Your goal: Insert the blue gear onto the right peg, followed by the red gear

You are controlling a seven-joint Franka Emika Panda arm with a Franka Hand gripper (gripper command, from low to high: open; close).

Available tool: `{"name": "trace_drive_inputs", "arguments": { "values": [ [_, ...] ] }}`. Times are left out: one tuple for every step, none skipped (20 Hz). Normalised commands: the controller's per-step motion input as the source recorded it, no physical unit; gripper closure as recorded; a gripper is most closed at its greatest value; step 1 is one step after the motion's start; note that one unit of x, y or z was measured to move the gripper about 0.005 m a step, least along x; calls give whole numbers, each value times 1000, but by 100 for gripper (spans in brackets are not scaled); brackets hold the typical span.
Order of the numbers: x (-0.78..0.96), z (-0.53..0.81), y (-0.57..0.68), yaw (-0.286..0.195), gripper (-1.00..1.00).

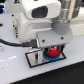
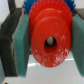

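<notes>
Surface: white table (image 1: 12,70), glossy, bare around the plate; black cable (image 1: 12,44) runs across it from the exterior view's left toward the arm.
Plate: grey rectangular plate with black frame (image 1: 31,61) lying flat on the table, directly under the gripper.
Blue gear: blue gear (image 1: 48,58) low on the plate, only its toothed edge visible under the red one; in wrist view blue teeth (image 2: 31,4) peek out behind the red gear.
Red gear: red gear (image 1: 51,51) bright red, round, toothed rim, raised hub with dark centre hole (image 2: 49,42); sits right above the blue gear.
Gripper: gripper (image 1: 51,50) clamped on the red gear, teal pads (image 2: 21,45) pressed to both sides of its rim.
Right peg: hidden, cannot tell.
Room: dark backdrop behind the table, blurry.
</notes>
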Motion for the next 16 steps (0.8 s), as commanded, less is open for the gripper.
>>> {"name": "trace_drive_inputs", "arguments": {
  "values": [
    [-2,-287,-129,0,-100],
    [-24,-588,-130,0,-100],
    [-5,-394,-145,0,-100],
    [11,-14,-80,0,-100],
    [-16,206,-28,0,-100],
    [-13,491,-15,0,-100],
    [5,576,74,0,-100],
    [24,715,101,0,-100],
    [22,677,132,0,-100],
    [-15,720,116,0,-100],
    [13,746,150,0,-100],
    [26,784,178,0,-100],
    [-4,816,228,0,-100],
    [10,804,209,0,-100],
    [8,798,237,0,-100],
    [-34,708,163,0,-100]
  ]
}}
